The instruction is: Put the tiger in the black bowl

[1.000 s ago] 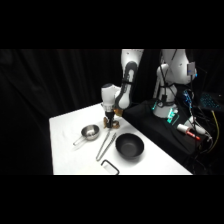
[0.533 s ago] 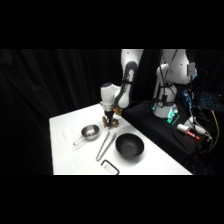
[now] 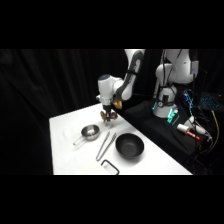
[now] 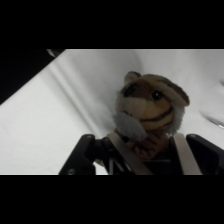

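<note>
The tiger (image 4: pixel 150 112), a tan and brown striped toy, fills the wrist view and sits between my two fingers (image 4: pixel 181 150). My gripper (image 3: pixel 108 118) is shut on it near the table's far edge, and in the side view the tiger (image 3: pixel 109 117) shows only as a small orange-brown lump under the white hand. The black bowl (image 3: pixel 129 146) rests on the table to the front right of the gripper, apart from it and with nothing in it. The bowl is out of the wrist view.
A shiny steel cup (image 3: pixel 90 132) with a handle stands to the gripper's front left. Metal tongs (image 3: pixel 106 145) lie between cup and bowl. A small black frame (image 3: pixel 110 167) lies near the front edge. Equipment and cables crowd the right side beyond the white table (image 3: pixel 67 150).
The gripper with the tiger has shifted slightly up and to the left. Cup, tongs and bowl have stayed where they were.
</note>
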